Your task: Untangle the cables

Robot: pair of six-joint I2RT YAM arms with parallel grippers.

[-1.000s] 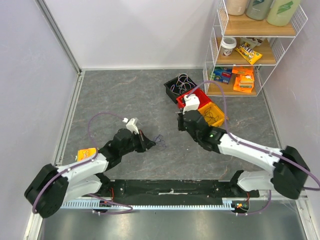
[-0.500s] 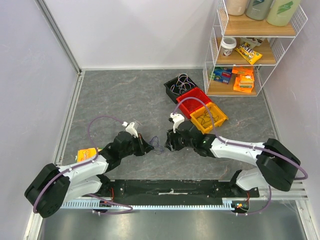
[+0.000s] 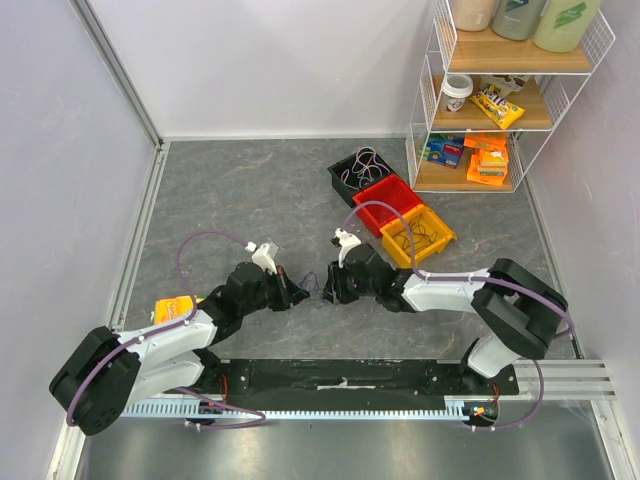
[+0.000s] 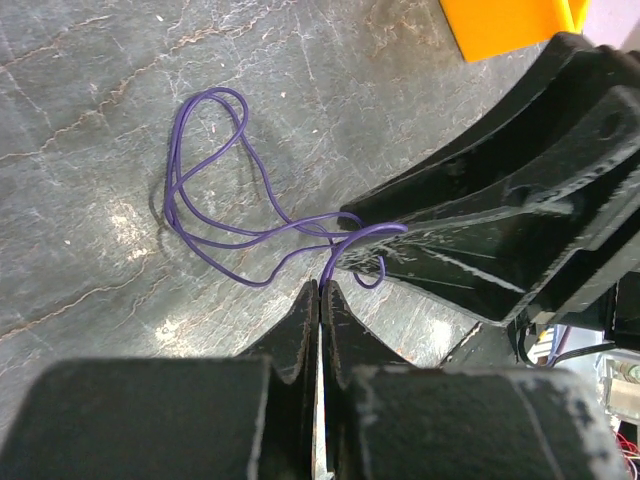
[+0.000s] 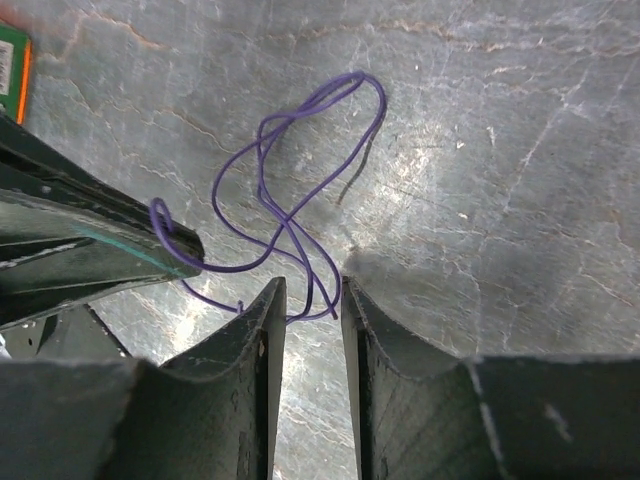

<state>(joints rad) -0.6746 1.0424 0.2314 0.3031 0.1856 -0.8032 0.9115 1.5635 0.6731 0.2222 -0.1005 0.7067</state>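
Observation:
A thin dark purple cable [image 3: 316, 291] lies in loose loops on the grey floor between my two grippers. In the left wrist view its loops [image 4: 170, 200] spread to the upper left, and my left gripper [image 4: 320, 287] is shut on one strand at its fingertips. My right gripper [image 5: 310, 285] is open with a narrow gap, its tips down at the floor, and the cable's [image 5: 290, 228] lower loop lies between them. The two grippers [image 3: 296, 294] [image 3: 327, 289] nearly meet tip to tip. No white or red cable lies between them.
A black bin [image 3: 350, 180] holding more cables, a red bin [image 3: 388, 195] and a yellow bin [image 3: 420, 232] stand behind the right arm. A wire shelf [image 3: 500, 100] with packets is at the back right. An orange packet [image 3: 173, 308] lies by the left arm.
My right arm has swung left from above the bins and come down to the cable, facing the left gripper. The left gripper has stayed shut on the cable, almost still.

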